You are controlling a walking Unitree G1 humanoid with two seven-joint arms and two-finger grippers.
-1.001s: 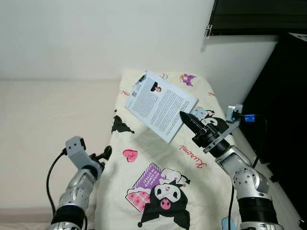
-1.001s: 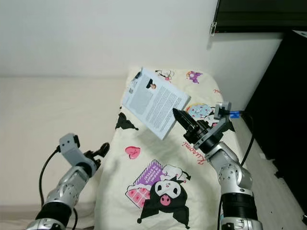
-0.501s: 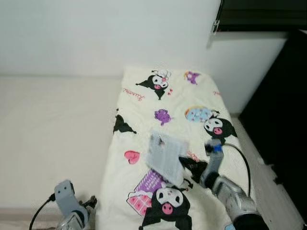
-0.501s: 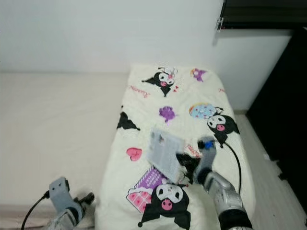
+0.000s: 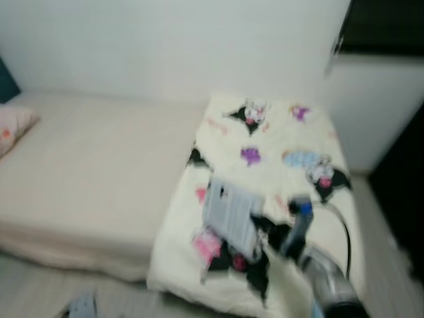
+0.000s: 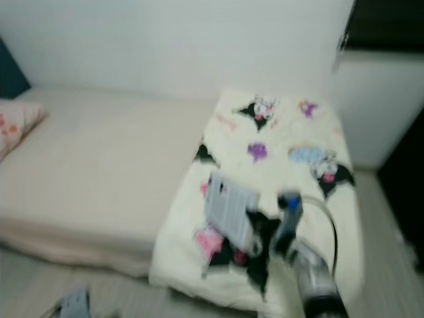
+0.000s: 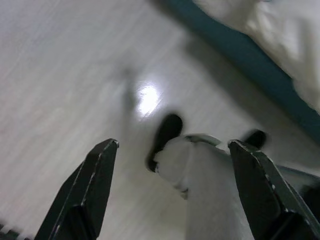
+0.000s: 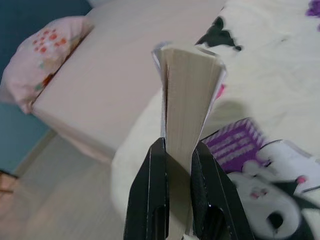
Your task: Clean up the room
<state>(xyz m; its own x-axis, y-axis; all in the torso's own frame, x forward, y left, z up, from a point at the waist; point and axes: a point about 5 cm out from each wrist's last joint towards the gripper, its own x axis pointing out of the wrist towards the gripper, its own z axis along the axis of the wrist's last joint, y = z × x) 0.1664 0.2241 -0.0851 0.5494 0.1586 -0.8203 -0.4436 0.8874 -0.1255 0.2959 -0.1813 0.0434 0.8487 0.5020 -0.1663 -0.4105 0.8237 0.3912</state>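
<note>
The book point(image 5: 232, 218) is up off the bed, held above the cartoon-print blanket point(image 5: 278, 159), and the right gripper point(image 8: 181, 160) has it pinched by the lower edge. The right wrist view makes that plain, with the two black fingers point(image 8: 150, 195) clamped on either side of the closed page block, pages edge-on and cover just showing at the sides. In the blurred head views the book shows a pale printed face, tilted, with the silver right arm reaching up from below and a blue-tipped cable looping beside the wrist. Under it the blanket lies over the right part of the bed, black, purple and pink characters smeared by the motion. To the left runs the bare beige mattress point(image 5: 93, 165), and at its far left end a pink floral pillow point(image 6: 16, 122) against the dark teal headboard. A white wall stands behind, something dark is up at the top right, and a dark strip runs down the right side. Pale wood floor point(image 7: 65, 65) shows in front of the bed. The left gripper point(image 7: 175, 150) hangs low over that floor, fingers spread wide with nothing between them; its wrist view catches a teal bed base under a white sheet edge, and blurred parts of the robot below.
</note>
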